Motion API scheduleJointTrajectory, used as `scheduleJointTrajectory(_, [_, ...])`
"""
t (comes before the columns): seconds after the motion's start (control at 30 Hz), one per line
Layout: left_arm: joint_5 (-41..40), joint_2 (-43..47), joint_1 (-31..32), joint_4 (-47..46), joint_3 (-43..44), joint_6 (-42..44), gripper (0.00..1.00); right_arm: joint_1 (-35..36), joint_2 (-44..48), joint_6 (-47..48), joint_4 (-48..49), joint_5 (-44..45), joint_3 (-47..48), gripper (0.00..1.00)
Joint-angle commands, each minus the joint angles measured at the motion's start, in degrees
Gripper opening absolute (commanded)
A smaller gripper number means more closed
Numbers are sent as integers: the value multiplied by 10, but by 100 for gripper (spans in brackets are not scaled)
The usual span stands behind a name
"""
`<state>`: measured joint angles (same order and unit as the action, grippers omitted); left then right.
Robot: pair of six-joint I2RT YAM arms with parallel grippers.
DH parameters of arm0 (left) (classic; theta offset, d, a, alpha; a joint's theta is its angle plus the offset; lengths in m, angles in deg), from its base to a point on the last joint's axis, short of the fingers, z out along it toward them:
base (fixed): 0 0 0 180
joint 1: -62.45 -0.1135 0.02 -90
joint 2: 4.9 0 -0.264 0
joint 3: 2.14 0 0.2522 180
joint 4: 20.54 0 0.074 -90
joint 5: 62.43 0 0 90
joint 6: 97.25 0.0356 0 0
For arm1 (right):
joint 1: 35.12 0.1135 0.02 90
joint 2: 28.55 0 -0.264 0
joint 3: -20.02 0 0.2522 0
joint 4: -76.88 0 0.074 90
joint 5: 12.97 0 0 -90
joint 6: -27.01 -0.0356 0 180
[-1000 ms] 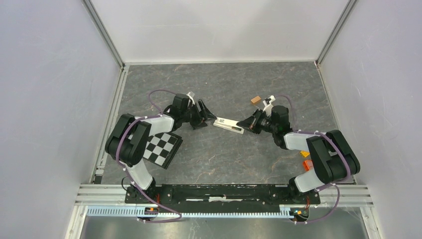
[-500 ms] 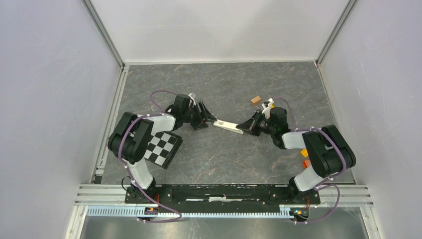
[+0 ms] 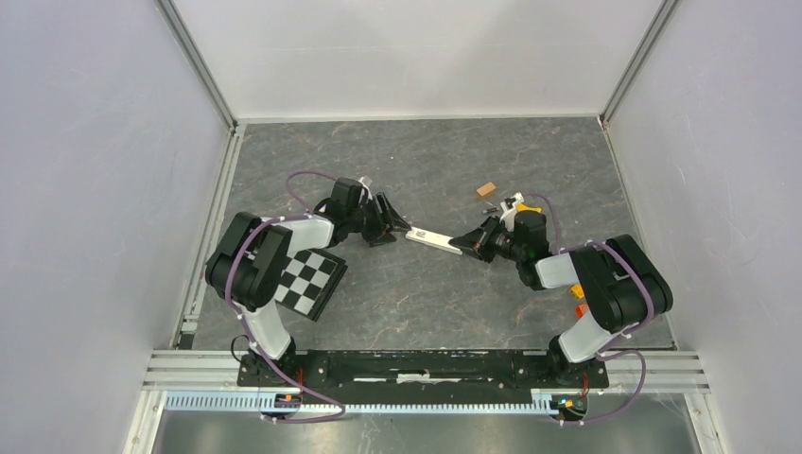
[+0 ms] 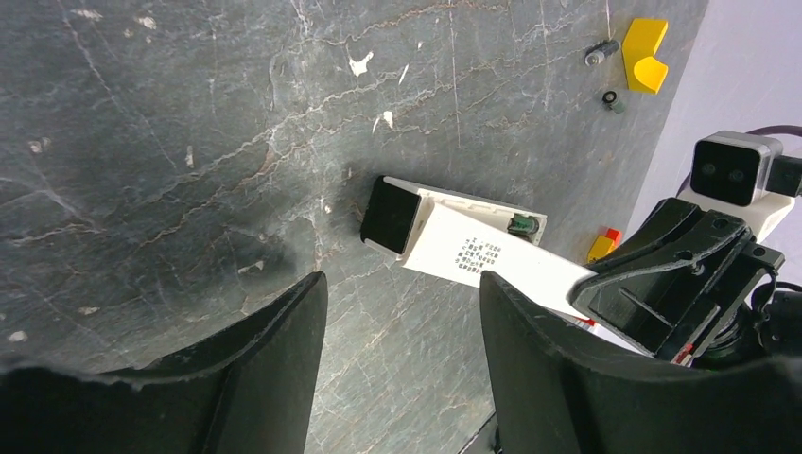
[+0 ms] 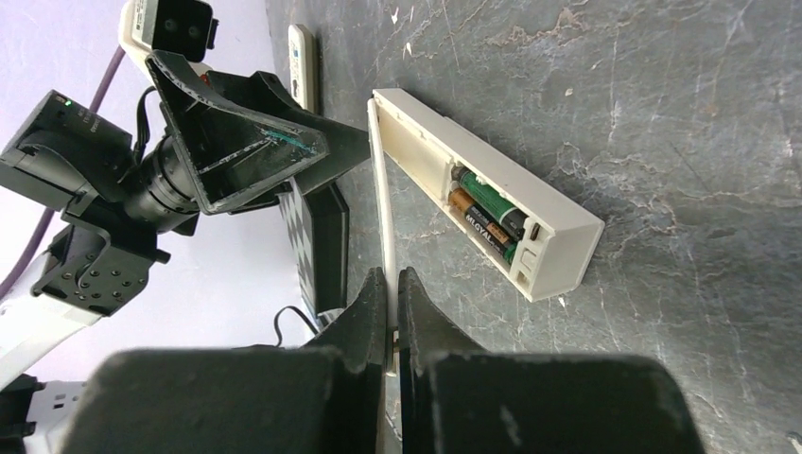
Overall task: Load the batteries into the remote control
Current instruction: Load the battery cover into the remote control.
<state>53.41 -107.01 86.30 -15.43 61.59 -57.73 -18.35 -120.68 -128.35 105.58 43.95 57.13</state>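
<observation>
- A black-and-white checkerboard card [image 3: 310, 279] is seen flat on the dark slate-patterned table [image 3: 426, 312] beside the left arm, apart from the work.
- At mid-table the right gripper [image 5: 390, 284] is pressed fully closed on the edge of a thin white cover panel [image 4: 530, 270]. The panel is probably held aside so that the battery recess is left exposed.
- The small off-white rectangular remote control [image 5: 515, 189] is found on the table between the two grippers, its recess turned toward the right wrist camera.
- Two short cylindrical batteries [image 5: 484, 213], one green and one brown-and-black, are seated side by side in that recess. Loading is therefore judged nearly done, with only the cover to be refitted.
- The left gripper [image 4: 402, 293] is held just beside the remote's dark end, its jaws parted and nothing between them. It is likely placed there so the remote can be steadied.
- Farther off, a small brown block [image 3: 486, 189] and a yellow curved piece [image 4: 646, 52] are seen lying well apart from the remote.
</observation>
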Motion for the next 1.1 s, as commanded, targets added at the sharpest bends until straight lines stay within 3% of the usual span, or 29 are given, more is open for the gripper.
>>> scheduleJointTrajectory(0.0, [-14, 13, 1, -7, 3, 18, 66, 1, -13, -37, 52, 0, -9, 0])
scheduleJointTrajectory(0.17, [-11, 13, 1, -4, 5, 21, 65, 0, -30, -54, 51, -1, -5, 0])
scheduleJointTrajectory(0.33, [-10, 13, 1, -4, 5, 22, 65, 1, -54, -109, 138, -25, -14, 0])
scheduleJointTrajectory(0.53, [-11, 10, 1, -4, 5, 23, 65, 1, -48, -84, 92, -12, -12, 0])
scheduleJointTrajectory(1.07, [-13, -5, 1, -3, 14, 27, 61, -4, -36, -86, 94, 8, -30, 0])
